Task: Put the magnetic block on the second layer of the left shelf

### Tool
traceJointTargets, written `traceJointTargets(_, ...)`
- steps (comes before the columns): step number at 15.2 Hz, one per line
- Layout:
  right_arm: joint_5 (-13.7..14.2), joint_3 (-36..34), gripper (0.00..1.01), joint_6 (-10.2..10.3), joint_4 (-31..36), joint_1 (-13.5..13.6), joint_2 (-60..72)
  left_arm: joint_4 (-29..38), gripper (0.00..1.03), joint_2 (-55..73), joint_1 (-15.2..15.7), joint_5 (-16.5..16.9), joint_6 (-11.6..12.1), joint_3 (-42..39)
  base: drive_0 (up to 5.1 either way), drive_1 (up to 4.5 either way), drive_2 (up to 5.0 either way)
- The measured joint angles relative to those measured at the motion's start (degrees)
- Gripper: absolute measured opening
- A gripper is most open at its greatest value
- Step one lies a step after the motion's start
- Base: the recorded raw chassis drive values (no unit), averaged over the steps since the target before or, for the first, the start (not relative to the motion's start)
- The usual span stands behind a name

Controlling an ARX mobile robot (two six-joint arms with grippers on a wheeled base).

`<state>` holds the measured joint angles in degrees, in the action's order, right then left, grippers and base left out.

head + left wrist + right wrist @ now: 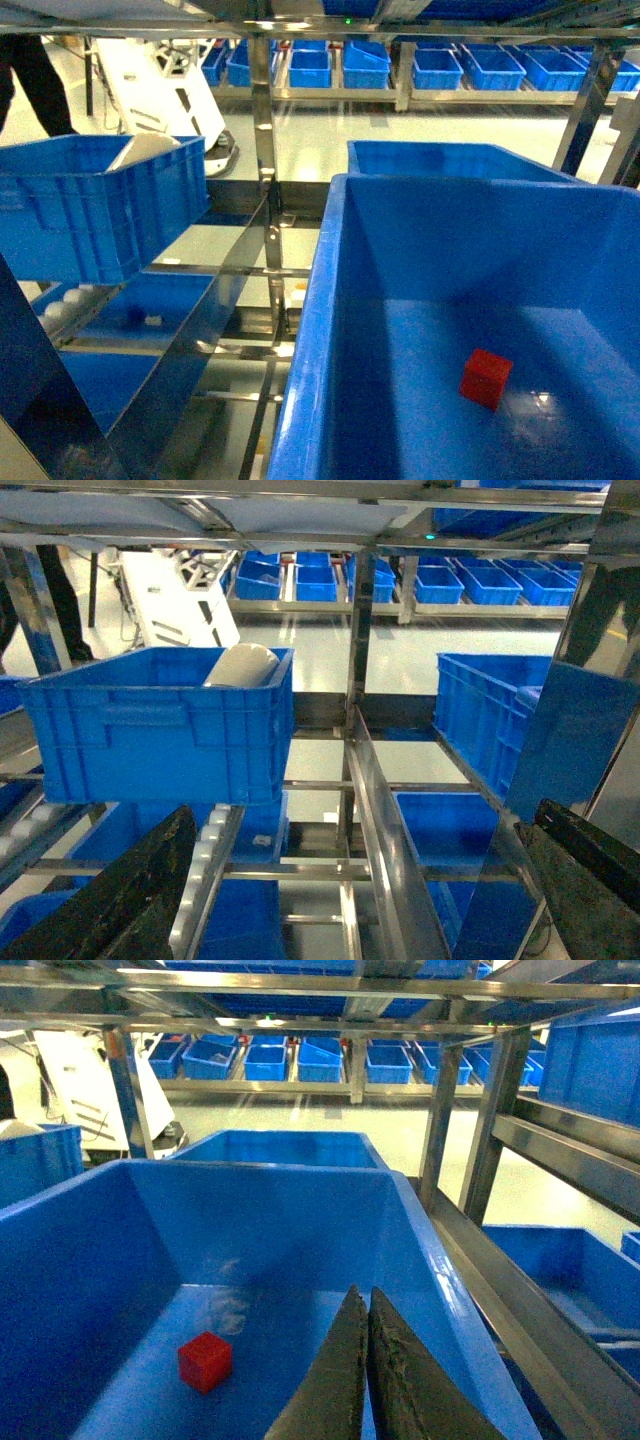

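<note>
The magnetic block (486,378), a small red cube, lies on the floor of a large smooth-walled blue crate (450,240) on a tier of the steel rack. In the right wrist view the block (205,1361) sits free near the left of the crate (260,1210). My right gripper (366,1290) is shut and empty, above the crate floor to the right of the block and apart from it. My left gripper (365,810) is open and holds nothing; its dark fingers (120,900) stand wide apart facing the rack. Neither gripper shows in the head view.
A smaller ribbed blue crate (100,215) with a white object (150,150) stands on the left shelf. A steel post (263,110) and slanted rail (190,340) separate it from the large crate. Another blue crate (450,158) sits behind. More crates line the far racks.
</note>
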<state>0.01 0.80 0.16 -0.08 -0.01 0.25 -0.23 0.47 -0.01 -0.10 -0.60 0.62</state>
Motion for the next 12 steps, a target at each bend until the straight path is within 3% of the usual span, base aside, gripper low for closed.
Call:
traceJointTargets(2, 0.0, 0.0, 0.24, 0.0, -0.2, 0.0, 0.0, 0.0, 0.98, 0.0, 0.0, 0.0, 0.0, 0.0, 0.0, 0.0, 0.0)
traceJointTargets(4, 0.0, 0.0, 0.54, 0.0, -0.2, 0.0, 0.0, 0.0, 0.98, 0.0, 0.0, 0.0, 0.0, 0.0, 0.0, 0.0, 0.0)
traceJointTargets(8, 0.0, 0.0, 0.95, 0.0, -0.2, 0.0, 0.0, 0.0, 0.98, 0.0, 0.0, 0.0, 0.0, 0.0, 0.0, 0.0, 0.0)
traceJointTargets(12, 0.0, 0.0, 0.98, 0.0, -0.2, 0.0, 0.0, 0.0, 0.98, 0.0, 0.0, 0.0, 0.0, 0.0, 0.0, 0.0, 0.0)
